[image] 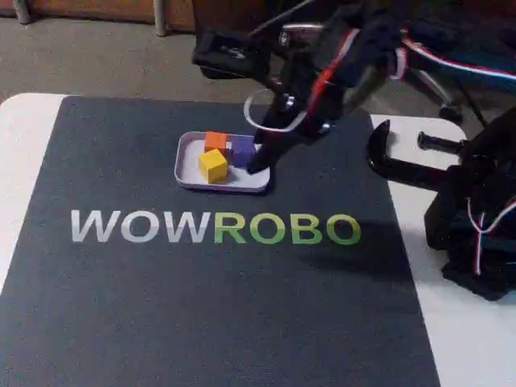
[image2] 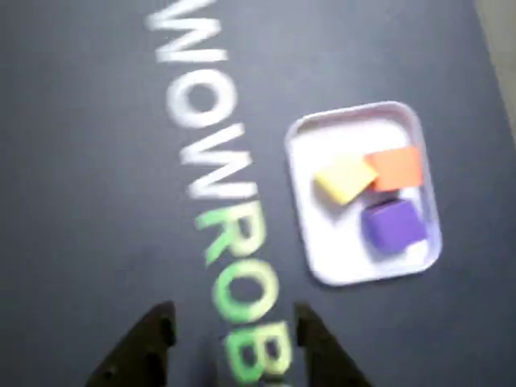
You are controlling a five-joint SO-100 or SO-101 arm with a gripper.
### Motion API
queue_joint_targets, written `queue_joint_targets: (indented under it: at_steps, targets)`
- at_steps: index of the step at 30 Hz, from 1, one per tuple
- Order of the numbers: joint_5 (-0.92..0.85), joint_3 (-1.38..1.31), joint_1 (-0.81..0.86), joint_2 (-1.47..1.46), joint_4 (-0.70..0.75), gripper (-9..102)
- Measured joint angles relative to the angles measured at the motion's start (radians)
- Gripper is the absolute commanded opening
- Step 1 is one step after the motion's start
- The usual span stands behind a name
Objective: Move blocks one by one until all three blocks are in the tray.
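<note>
Wrist view is the blurry one here: the gripper (image2: 230, 322) has its two dark fingers spread wide apart with nothing between them, hanging over the green logo letters on the dark mat (image2: 97, 242). To the right sits the tray (image2: 318, 266) with all three blocks inside, yellow block (image2: 343, 178) touching the orange block (image2: 395, 168), purple block (image2: 392, 223) just beside both. In the fixed view the arm (image: 322, 64) blocks the tray's right end, and a black clamp (image: 403, 165) sits on the table's right edge.
</note>
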Motion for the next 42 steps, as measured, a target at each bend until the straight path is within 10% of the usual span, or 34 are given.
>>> queue_joint_targets:
  at_steps: [13, 42]
  targets:
    - [-0.183, 0.517, -0.117, 0.650, 0.006, -8]
    - [-0.241, 1.209, -0.456, 1.197, 0.020, -8]
